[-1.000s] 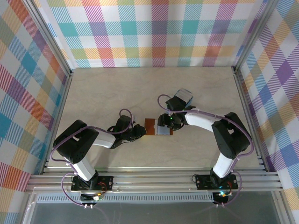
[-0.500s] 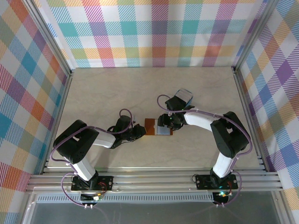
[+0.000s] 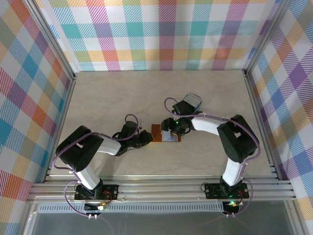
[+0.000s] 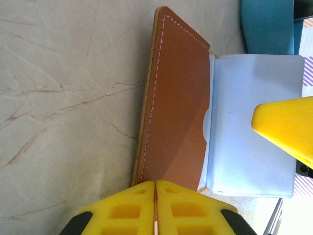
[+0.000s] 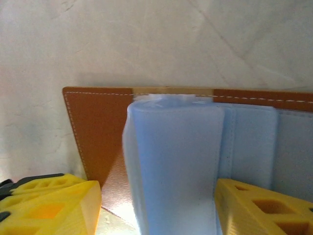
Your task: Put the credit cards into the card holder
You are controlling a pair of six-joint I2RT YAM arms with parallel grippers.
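Observation:
The card holder (image 3: 157,131) lies open at mid-table, a brown leather wallet (image 4: 176,98) with pale grey-blue lining (image 4: 254,127). My left gripper (image 3: 148,137) is shut, its yellow tips (image 4: 155,185) resting on the holder's near brown edge. From the other side my right gripper (image 3: 170,130) is open (image 5: 159,196) and straddles a raised pale-blue leaf (image 5: 176,161) of the holder. Its right finger (image 5: 254,205) touches the leaf. Its left finger (image 5: 54,205) stands a little apart from it. The credit cards are out of view.
A blue rounded tray (image 3: 194,100) sits just behind the right wrist, and its edge (image 4: 266,24) is close to the holder. Checked walls and metal posts enclose the beige marble-patterned tabletop (image 3: 107,98). Both arms meet over the holder.
The right gripper has edged slightly left, further over the open holder. The left arm and the holder have stayed put.

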